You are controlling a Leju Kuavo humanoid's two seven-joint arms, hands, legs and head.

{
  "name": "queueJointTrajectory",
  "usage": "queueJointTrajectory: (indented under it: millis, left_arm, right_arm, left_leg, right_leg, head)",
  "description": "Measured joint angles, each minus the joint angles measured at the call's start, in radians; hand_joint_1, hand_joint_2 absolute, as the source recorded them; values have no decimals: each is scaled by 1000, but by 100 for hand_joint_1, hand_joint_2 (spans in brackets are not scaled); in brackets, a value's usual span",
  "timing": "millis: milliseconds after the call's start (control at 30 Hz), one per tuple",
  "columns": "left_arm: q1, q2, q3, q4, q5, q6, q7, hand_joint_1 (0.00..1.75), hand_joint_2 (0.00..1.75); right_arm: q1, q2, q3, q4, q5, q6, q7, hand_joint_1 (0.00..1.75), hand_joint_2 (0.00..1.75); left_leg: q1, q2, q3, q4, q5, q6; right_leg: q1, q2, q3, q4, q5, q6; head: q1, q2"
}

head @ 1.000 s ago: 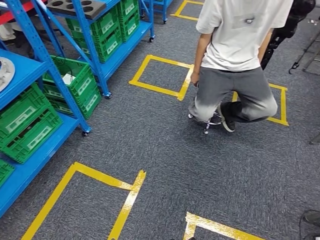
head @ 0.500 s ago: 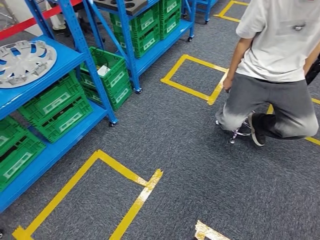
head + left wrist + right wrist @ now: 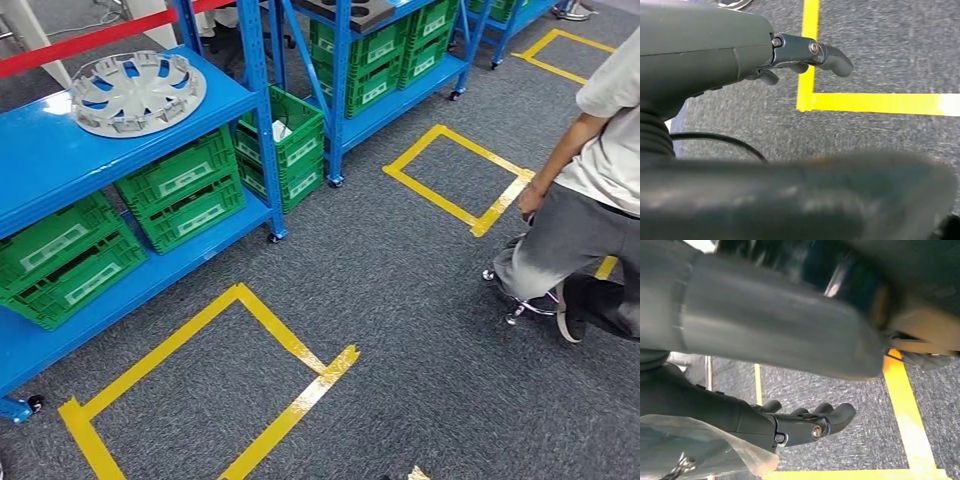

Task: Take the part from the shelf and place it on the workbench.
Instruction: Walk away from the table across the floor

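On the blue shelf (image 3: 45,160), toward its right edge, the silver part (image 3: 137,92) lies flat, ready for lifting; left hand (image 3: 806,52) and right hand (image 3: 806,422) hang empty, fingers loosely apart.

Bright, even overhead light; head view sharp, both wrist views blurred by close out-of-focus foreground.
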Motion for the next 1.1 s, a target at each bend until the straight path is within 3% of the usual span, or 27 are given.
queueJointTrajectory:
  millis: [33,67,133,200,267,300,367,433,467,500,533,567,600,667,733,800,867,933,1000,1033,1100]
  left_arm:
    - [1,0,0,0,0,0,0,0,0]
    - [2,0,1,0,0,0,0,0,0]
    - [1,-2,1,0,0,0,-1,0,0]
    - [0,-2,1,0,1,0,-1,0,0]
    - [3,-2,2,0,1,1,-1,0,0]
    - [4,-1,2,0,1,1,-1,0,0]
    - [4,-1,2,0,1,1,-1,0,0]
    - [0,-1,2,0,2,1,-1,0,0]
    - [0,-1,2,0,2,2,-2,0,0]
    - [1,-1,2,0,2,3,-3,0,0]
    - [3,-1,2,0,2,5,-6,0,0]
    - [4,0,2,0,3,7,-8,0,0]
    - [5,0,2,0,3,10,-11,0,0]
    - [3,0,2,0,3,13,-14,0,0]
    - [2,0,2,0,4,15,-16,0,0]
    - [6,1,2,0,3,17,-18,0,0]
    - [7,1,3,0,2,19,-19,0,0]
    - [3,-1,3,0,1,21,-20,0,0]
    - [2,-3,3,0,0,21,-20,0,0]
    - [3,-3,3,0,0,20,-20,0,0]
    - [3,-3,4,0,-1,16,-17,0,0]
  right_arm:
    - [0,0,0,0,0,0,0,0,0]
    - [0,0,0,0,0,0,0,0,0]
    - [0,0,0,0,0,0,0,0,0]
    - [1,0,0,1,0,1,0,0,0]
    - [0,0,0,2,0,1,0,0,0]
    - [0,0,0,2,0,1,1,0,0]
    - [1,1,0,2,0,1,0,0,0]
    - [3,1,0,2,0,1,0,0,0]
    - [4,1,0,2,0,0,0,0,0]
    - [4,1,0,1,0,-3,-1,0,0]
    - [4,1,0,1,0,-7,-3,0,0]
    - [2,1,0,1,0,-13,-6,0,0]
    - [1,1,0,1,0,-18,-9,0,0]
    - [1,1,0,1,0,-24,-12,0,0]
    - [0,1,0,1,0,-26,-15,0,0]
    - [-5,1,0,1,0,-23,-16,0,0]
    - [-7,1,0,1,0,-20,-17,0,0]
    - [-6,1,0,1,0,-18,-17,0,0]
    - [-2,1,0,1,0,-17,-16,0,0]
    - [0,1,0,1,1,-17,-16,0,0]
    - [1,0,0,1,1,-16,-16,0,0]
  left_leg:
    - [0,-15,2,1,0,0]
    - [1,-29,3,2,-1,-2]
    - [2,-57,3,7,-5,-9]
    - [4,-80,-5,12,-5,-20]
    - [8,-101,-12,11,-1,-33]
    - [7,-93,-15,16,-5,-38]
    - [4,-47,-38,70,-38,-48]
    - [5,0,-96,194,-98,-55]
    - [7,8,-125,255,-120,-58]
    - [9,12,-141,288,-125,-60]
    - [11,14,-139,284,-110,-61]
    - [11,18,-119,243,-78,-61]
    - [11,30,-85,175,-39,-58]
    - [2,70,-26,56,2,-47]
    - [-8,90,-10,18,-1,-38]
    - [-6,72,-11,10,1,-28]
    - [1,52,-8,2,5,-17]
    - [4,29,-7,-1,6,-9]
    - [4,4,-7,0,5,-7]
    - [4,-10,-6,0,5,-7]
    - [5,-38,-3,2,3,-9]
  right_leg:
    - [0,1,1,-19,27,-1]
    - [-1,7,21,-75,69,-3]
    - [-7,55,78,-213,136,-5]
    - [-9,95,111,-277,147,-9]
    - [-8,84,118,-282,145,-18]
    - [-9,71,121,-286,146,-24]
    - [-11,41,129,-295,148,-36]
    - [-8,7,134,-296,144,-45]
    - [-7,-9,136,-296,141,-46]
    - [-6,-24,139,-296,139,-47]
    - [-6,-37,142,-296,136,-46]
    - [-6,-49,146,-296,133,-45]
    - [-6,-60,152,-296,129,-43]
    - [-2,-79,158,-296,120,-34]
    - [3,-97,162,-297,114,-23]
    - [2,-109,170,-299,109,-13]
    - [0,-73,153,-260,80,-5]
    - [-1,-20,90,-139,22,-1]
    - [-1,-3,22,-23,-10,0]
    - [-1,-1,8,-12,3,0]
    - [-2,11,36,-104,81,-3]
  head:
    - [0,0]
    - [0,0]
    - [0,0]
    - [0,0]
    - [-1,0]
    - [-2,0]
    - [-10,0]
    - [-17,0]
    - [-17,0]
    - [-17,0]
    - [-17,0]
    - [-17,0]
    - [-17,0]
    - [-18,0]
    - [-16,0]
    - [-14,0]
    - [-10,0]
    - [-5,0]
    - [-4,0]
    - [-4,0]
    - [-4,0]
